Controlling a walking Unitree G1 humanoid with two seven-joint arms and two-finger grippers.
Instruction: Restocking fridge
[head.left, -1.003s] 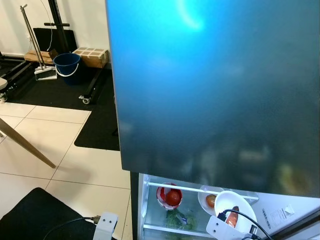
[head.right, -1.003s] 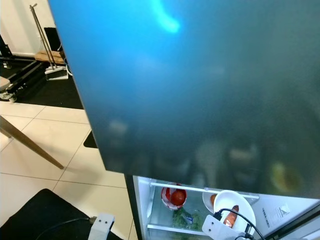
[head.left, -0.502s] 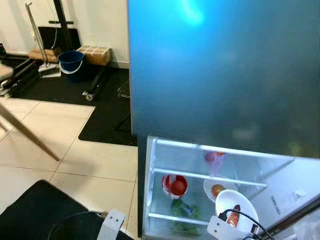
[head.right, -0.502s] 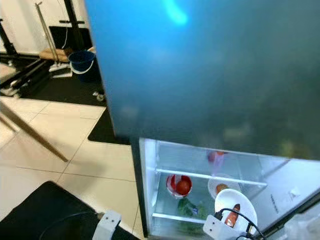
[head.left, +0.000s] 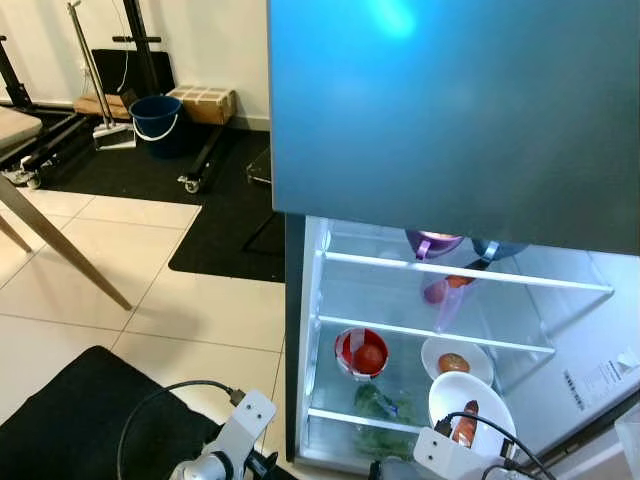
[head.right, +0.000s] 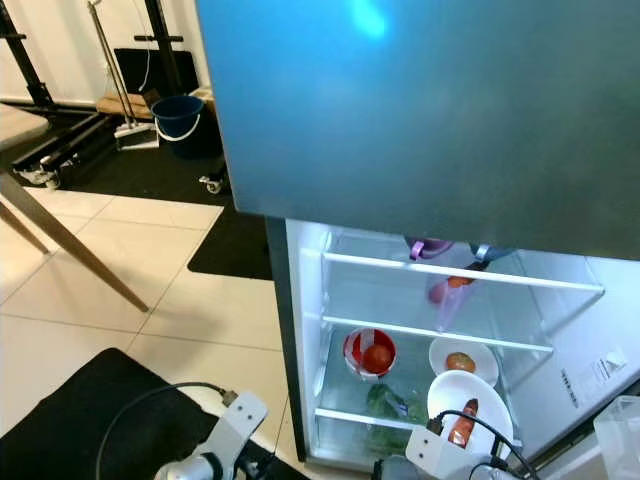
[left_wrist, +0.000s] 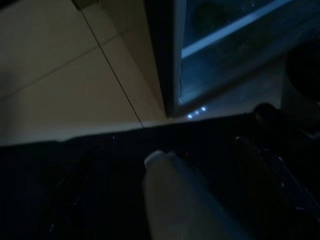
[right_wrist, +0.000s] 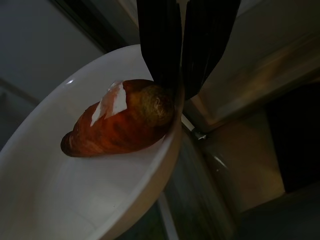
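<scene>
The fridge (head.left: 300, 330) stands open, its lit shelves showing below the blue-grey upper door (head.left: 450, 110); the right gripper (right_wrist: 185, 75) is low at the near right, in front of the open compartment, its jaws narrowed onto the rim of a white bowl (head.left: 470, 405) and pinching it; in the bowl lies a reddish-brown sweet potato (right_wrist: 120, 124) with a pale patch on its skin, touching the rim right by the fingers (right_wrist: 159, 45). On the middle shelf a red bowl (head.left: 361, 352) holds a tomato, and to its right a small white dish (head.left: 455, 357) holds a round orange-red fruit; leafy greens (head.left: 378, 402) lie on the shelf below; on the top shelf a purple cup (head.left: 432, 243) sits beside a dark bluish bowl (head.left: 498, 248). The left gripper (head.left: 262, 465) hangs low at the near left over a black mat (head.left: 70, 420), just beside the fridge's bottom corner; whether its jaws are wide or narrow I cannot tell. Far left, on the dark floor mat, a blue bucket (head.left: 157, 117) stands near a cardboard box (head.left: 205, 103); a slanting wooden leg (head.left: 60, 250) crosses the pale tiles.
</scene>
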